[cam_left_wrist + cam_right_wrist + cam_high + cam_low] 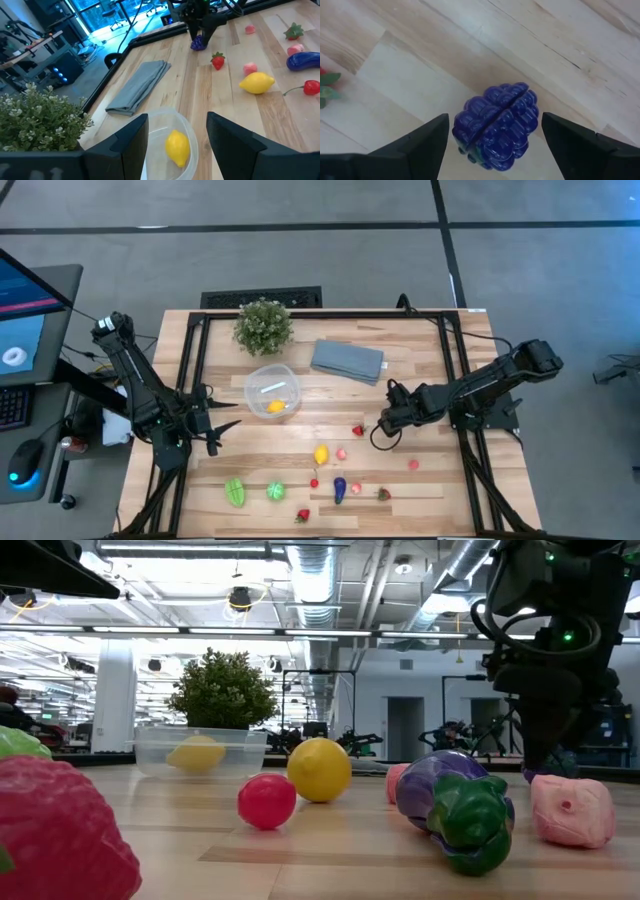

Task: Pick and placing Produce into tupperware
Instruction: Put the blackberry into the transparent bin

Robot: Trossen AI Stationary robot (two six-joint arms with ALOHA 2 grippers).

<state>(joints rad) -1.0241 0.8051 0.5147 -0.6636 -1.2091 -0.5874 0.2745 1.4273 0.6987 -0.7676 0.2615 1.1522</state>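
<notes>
- The left claw (pixel 232 427) hangs over the left side of the wooden surface (pixel 420 490), just left of the tupperware, fingers (pixel 131 134) parted with nothing between them; its wrist view looks down past them into the container.
- A leafy potted plant (pixel 263 325) stands at the far edge of the surface, just behind the tupperware.
- The tupperware (pixel 272 391), round and clear, sits left of centre; one yellow toy fruit (pixel 276 407) lies inside it, against the near wall.
- A folded grey-blue cloth (pixel 347 360) lies flat to the right of the plant, apart from the container.
- Most of the produce is scattered along the near half of the surface: two green pieces (pixel 234 492), a red strawberry (pixel 302 516), a lemon (pixel 321 454), a small pink piece (pixel 341 452), a red ball (pixel 314 482), a purple eggplant with a green cap (pixel 339 490), another strawberry (pixel 383 494), one more red strawberry (pixel 358 430) farther back, and a pink piece (pixel 413 464) off to the right.
- The right claw (pixel 382 426) is lowered right of centre, near the far strawberry. Its fingers (pixel 420 142) stand wide apart on either side of a dark blue, bumpy berry (pixel 496 126) resting on the surface, with clear gaps both sides, so nothing is gripped.
</notes>
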